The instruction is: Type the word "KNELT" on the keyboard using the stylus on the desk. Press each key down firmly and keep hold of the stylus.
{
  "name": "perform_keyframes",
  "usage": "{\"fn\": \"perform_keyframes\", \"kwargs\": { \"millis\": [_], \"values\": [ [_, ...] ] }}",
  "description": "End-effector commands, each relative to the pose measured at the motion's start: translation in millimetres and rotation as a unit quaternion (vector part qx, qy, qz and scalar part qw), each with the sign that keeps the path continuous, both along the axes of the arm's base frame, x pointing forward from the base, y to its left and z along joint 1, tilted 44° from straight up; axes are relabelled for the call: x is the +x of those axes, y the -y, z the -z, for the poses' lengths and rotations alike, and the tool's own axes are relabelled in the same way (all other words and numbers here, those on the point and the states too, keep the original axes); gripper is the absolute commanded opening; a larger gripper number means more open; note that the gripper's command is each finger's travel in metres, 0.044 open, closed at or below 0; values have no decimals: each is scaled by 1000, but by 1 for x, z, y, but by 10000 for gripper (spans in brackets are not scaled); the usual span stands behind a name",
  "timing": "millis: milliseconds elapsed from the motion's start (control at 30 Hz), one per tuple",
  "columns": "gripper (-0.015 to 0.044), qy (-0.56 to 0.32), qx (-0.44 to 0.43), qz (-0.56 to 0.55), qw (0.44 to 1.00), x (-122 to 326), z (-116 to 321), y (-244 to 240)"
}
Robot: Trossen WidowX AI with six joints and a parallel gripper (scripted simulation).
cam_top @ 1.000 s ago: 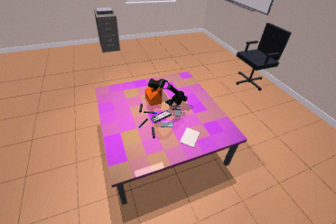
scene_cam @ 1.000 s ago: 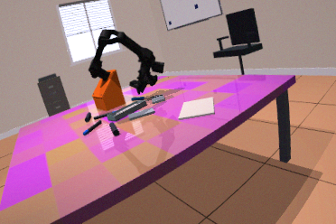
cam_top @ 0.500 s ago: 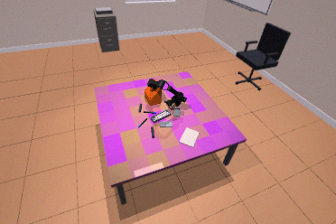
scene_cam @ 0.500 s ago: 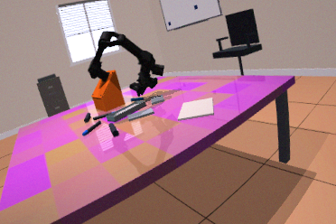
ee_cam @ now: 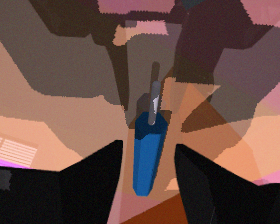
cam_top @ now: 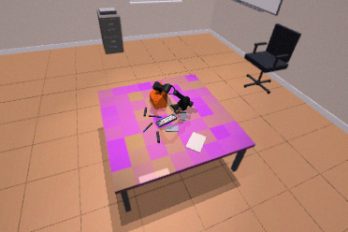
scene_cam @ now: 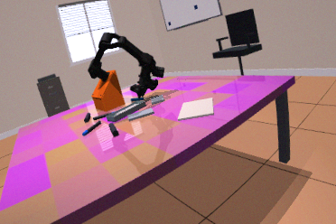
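The stylus (ee_cam: 148,167) (scene_cam: 136,99), with a blue faceted handle and a thin grey tip, lies on the desk (cam_top: 119,154) (scene_cam: 27,176) below the gripper. My gripper (ee_cam: 148,149) (scene_cam: 140,94) is open, low over the stylus. In the wrist view one finger is on each side of the handle, with a gap on both sides. The keyboard (cam_top: 166,120) (scene_cam: 126,111) lies beside the gripper, towards the front of the desk. Its letters are too small to read in the top and exterior views, and it does not show in the wrist view.
The arm stands by an orange block (cam_top: 158,98) (scene_cam: 108,98). Light grey flat pieces (cam_top: 172,129) (scene_cam: 141,115) lie near the keyboard. A dark pen with a blue end (cam_top: 148,127) (scene_cam: 91,128) and a black object (cam_top: 158,137) (scene_cam: 114,129) lie nearby. A white pad (cam_top: 195,142) (scene_cam: 197,108) lies farther off.
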State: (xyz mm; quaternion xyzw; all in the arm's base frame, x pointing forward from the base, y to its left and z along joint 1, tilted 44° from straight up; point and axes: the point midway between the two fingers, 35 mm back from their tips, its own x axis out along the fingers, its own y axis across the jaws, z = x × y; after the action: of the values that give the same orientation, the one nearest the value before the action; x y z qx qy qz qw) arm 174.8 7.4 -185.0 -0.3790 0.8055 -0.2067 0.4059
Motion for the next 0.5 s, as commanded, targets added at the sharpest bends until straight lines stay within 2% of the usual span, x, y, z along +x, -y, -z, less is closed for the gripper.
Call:
{"fn": "perform_keyframes", "kwargs": {
  "millis": [0, 333, 467],
  "values": [
    [150, -3, -1, -3, 1000, 0, 3, 3],
    [150, -3, -2, -3, 1000, 0, 6, 7],
    [45, -1, -1, 0, 1000, 0, 5, 5]
  ]
}}
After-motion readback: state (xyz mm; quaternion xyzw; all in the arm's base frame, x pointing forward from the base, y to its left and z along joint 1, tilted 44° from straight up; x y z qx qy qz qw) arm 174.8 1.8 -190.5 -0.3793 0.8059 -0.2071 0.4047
